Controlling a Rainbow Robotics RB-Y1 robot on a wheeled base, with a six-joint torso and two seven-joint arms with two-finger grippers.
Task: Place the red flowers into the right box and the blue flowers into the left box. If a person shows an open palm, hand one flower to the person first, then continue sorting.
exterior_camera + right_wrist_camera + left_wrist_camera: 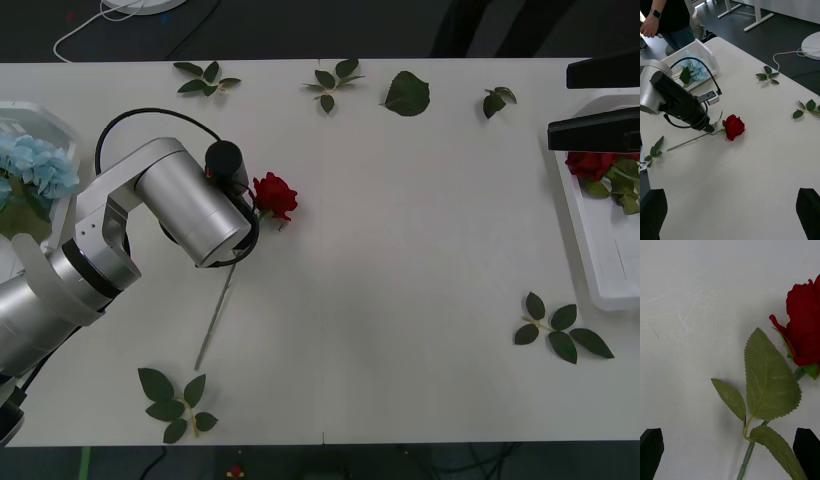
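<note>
One red rose (274,195) lies flat on the white table (400,300), bloom just beside the left gripper (730,455), stem running back under the left arm's wrist toward the table's near edge. Left gripper is low over the stem, black fingers (651,453) spread wide at either side of it (stem and three leaves between them, nothing gripped). Two white trays: left box (45,112) at the table's left end holds one pale blue hydrangea cluster (35,165) with green leaves; right box (600,250) at the table's right end holds one red rose (590,163) plus leaves. Right gripper (600,100) hangs over the right box's far end, fingers (810,213) wide apart, empty. Six loose green leaf sprigs (565,335) on the table: four along the far edge, one near the right box, one at the near edge by the stem's end.
</note>
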